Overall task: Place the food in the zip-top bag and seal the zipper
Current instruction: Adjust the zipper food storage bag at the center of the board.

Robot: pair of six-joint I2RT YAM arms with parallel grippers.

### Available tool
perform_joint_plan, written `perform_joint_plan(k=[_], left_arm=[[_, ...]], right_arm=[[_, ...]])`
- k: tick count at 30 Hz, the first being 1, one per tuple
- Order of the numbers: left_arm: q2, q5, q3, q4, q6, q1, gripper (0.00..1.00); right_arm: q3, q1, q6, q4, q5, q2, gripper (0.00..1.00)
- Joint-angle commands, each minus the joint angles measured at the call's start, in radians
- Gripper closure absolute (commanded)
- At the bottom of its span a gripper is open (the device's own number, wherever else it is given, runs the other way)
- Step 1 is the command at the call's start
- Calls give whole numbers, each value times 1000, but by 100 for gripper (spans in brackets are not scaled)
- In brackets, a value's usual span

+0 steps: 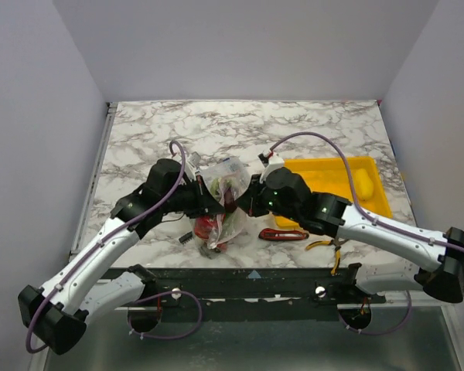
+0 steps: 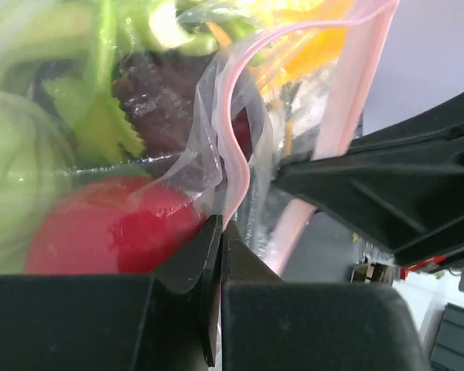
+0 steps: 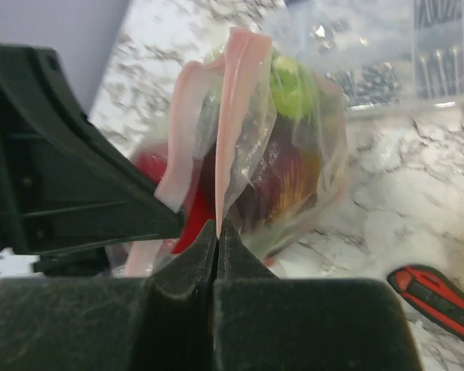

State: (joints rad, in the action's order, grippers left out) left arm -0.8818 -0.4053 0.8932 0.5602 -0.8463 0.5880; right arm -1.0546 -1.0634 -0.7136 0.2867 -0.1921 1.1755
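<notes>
The clear zip-top bag [image 1: 220, 212] hangs between both grippers over the marble table. Inside it are a red tomato [image 2: 100, 232], a purple eggplant [image 3: 282, 178] and green pieces [image 2: 100, 116]. My left gripper [image 2: 220, 226] is shut on the pinkish zipper [image 2: 236, 139] at the bag's mouth. My right gripper [image 3: 216, 229] is shut on the same zipper [image 3: 236, 116], close beside the left one. In the top view the left gripper [image 1: 215, 202] and right gripper [image 1: 241, 202] nearly touch. A yellow fruit [image 1: 363, 184] lies in the yellow tray [image 1: 325, 174].
A red-handled knife [image 1: 282, 234] and yellow-handled pliers [image 1: 325, 244] lie on the table in front of the tray. A clear compartment box [image 3: 402, 54] of small parts stands behind the bag. A small dark part [image 1: 185, 237] lies left of the bag.
</notes>
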Motion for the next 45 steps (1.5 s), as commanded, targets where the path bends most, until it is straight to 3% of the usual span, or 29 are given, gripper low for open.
perform_joint_plan(k=[1, 4, 6, 9, 16, 21, 25, 32, 40, 45], left_arm=[[-10, -43, 161, 4, 9, -2, 100], [-5, -37, 353, 69, 26, 23, 100], [9, -40, 402, 87, 21, 24, 100], [32, -23, 348, 88, 18, 24, 100], [0, 4, 16, -47, 17, 18, 100], [12, -30, 137, -36, 42, 25, 100], [25, -54, 211, -17, 74, 27, 100], [-4, -25, 224, 1, 121, 35, 100], [-31, 79, 183, -5, 200, 95, 80], [-15, 163, 155, -19, 239, 148, 54]], right_arm=[[-97, -6, 54, 48, -24, 24, 100], [-175, -6, 63, 29, 6, -29, 100], [-195, -6, 47, 23, 30, -58, 100], [-121, -7, -3, -30, 48, -100, 100], [92, -6, -39, -43, -47, -75, 100], [-41, -6, -19, 12, -33, -59, 100], [-144, -6, -96, 69, -44, -20, 100], [-96, -6, -320, -31, -51, 12, 100], [-36, -6, -475, -113, -99, 10, 100], [-14, -6, -577, -112, -144, 5, 100]])
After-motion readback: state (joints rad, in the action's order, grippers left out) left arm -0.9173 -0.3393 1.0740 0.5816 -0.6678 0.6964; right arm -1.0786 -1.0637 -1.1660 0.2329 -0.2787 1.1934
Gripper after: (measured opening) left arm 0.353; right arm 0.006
